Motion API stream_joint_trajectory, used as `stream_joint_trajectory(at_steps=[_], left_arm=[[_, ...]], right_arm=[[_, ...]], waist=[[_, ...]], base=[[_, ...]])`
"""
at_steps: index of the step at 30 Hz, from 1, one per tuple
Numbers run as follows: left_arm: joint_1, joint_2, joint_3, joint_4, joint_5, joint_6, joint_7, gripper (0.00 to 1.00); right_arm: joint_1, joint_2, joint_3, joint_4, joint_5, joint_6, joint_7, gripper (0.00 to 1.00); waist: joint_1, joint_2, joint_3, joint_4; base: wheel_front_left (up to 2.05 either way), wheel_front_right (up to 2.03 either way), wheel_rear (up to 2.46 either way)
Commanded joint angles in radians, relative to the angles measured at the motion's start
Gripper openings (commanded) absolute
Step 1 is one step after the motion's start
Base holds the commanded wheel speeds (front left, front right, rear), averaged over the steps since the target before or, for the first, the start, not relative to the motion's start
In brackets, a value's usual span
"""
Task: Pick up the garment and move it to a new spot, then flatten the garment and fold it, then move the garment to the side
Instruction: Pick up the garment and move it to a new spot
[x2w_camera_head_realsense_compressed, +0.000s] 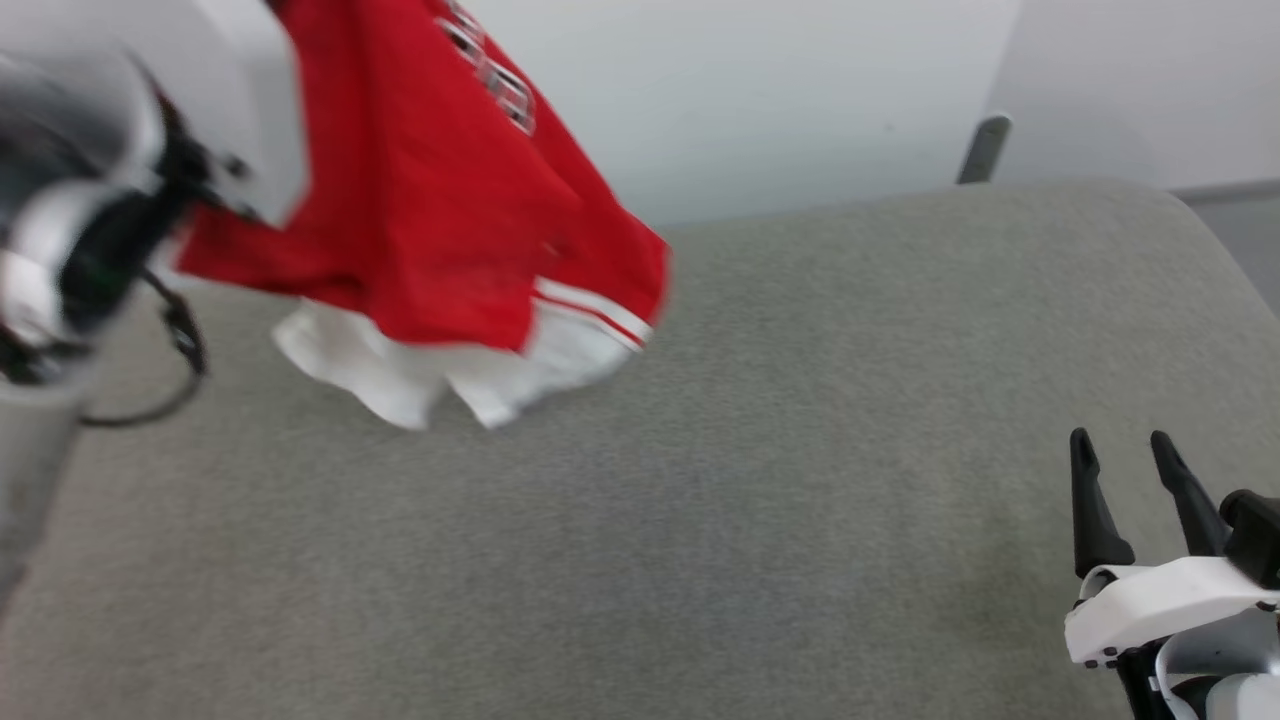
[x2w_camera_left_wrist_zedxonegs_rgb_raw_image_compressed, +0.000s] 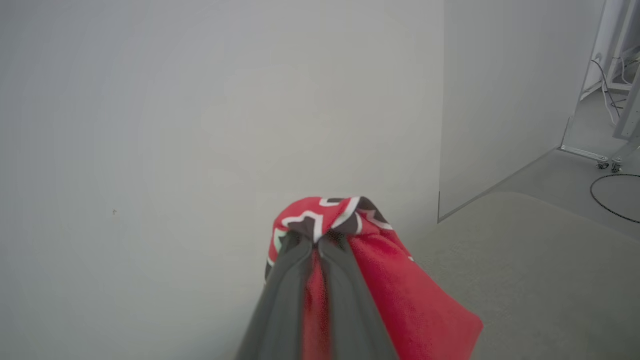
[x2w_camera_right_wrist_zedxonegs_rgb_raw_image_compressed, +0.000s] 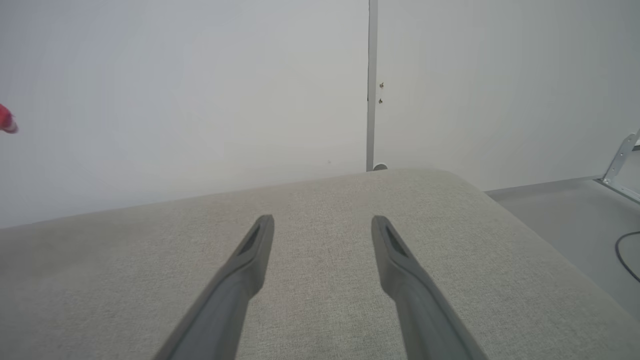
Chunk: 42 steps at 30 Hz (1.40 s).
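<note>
Head view: red jersey garment with white sleeves (x2w_camera_head_realsense_compressed: 420, 200) hangs at upper left, above the grey fabric-covered surface (x2w_camera_head_realsense_compressed: 800, 480); print blurred, not readable.
Right end effector (x2w_camera_head_realsense_compressed: 1120, 440): spread wide, empty.
Left wrist view: left end effector (x2w_camera_left_wrist_zedxonegs_rgb_raw_image_compressed: 317, 242) pinched tight on bunched red cloth; black white-edged letters crumpled, not readable.
Right wrist view: fingers wide apart over the surface, holding nothing.
</note>
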<state>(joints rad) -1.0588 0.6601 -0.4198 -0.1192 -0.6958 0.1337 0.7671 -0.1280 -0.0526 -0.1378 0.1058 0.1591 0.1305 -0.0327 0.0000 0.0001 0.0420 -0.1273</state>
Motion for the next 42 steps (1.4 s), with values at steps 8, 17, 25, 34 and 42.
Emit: stream_joint_trajectory(at_steps=[8, 17, 25, 34, 42], left_arm=[[0.111, -0.058, -0.107, -0.082, 0.009, 0.045, 0.053, 0.0], [0.249, -0.074, -0.196, -0.09, -0.013, 0.081, 0.116, 0.0], [0.364, -0.094, -0.248, 0.006, -0.044, 0.083, 0.116, 0.0], [0.452, -0.114, -0.292, 0.154, -0.063, 0.051, 0.077, 0.0], [0.485, -0.161, -0.332, 0.321, -0.076, 0.004, 0.036, 0.0]], right_arm=[[-0.022, 0.003, 0.015, 0.061, 0.036, 0.0, -0.046, 1.0], [-0.046, 0.003, 0.042, 0.11, 0.059, 0.0, -0.078, 1.0], [-0.072, 0.003, 0.075, 0.144, 0.075, 0.0, -0.097, 1.0], [-0.077, 0.003, 0.096, 0.167, 0.075, 0.0, -0.103, 1.0], [-0.079, 0.003, 0.119, 0.177, 0.069, 0.0, -0.095, 1.0]], waist=[[0.0, -0.0001, 0.058, -0.087], [0.0, -0.0001, 0.097, -0.103], [0.0, -0.0001, 0.112, -0.11], [0.0, -0.0001, 0.106, -0.111], [0.0, -0.0001, 0.085, -0.103]], base=[[0.0, 0.0, 0.0], [0.0, 0.0, 0.0], [0.0, 0.0, 0.0], [0.0, 0.0, 0.0], [0.0, 0.0, 0.0]])
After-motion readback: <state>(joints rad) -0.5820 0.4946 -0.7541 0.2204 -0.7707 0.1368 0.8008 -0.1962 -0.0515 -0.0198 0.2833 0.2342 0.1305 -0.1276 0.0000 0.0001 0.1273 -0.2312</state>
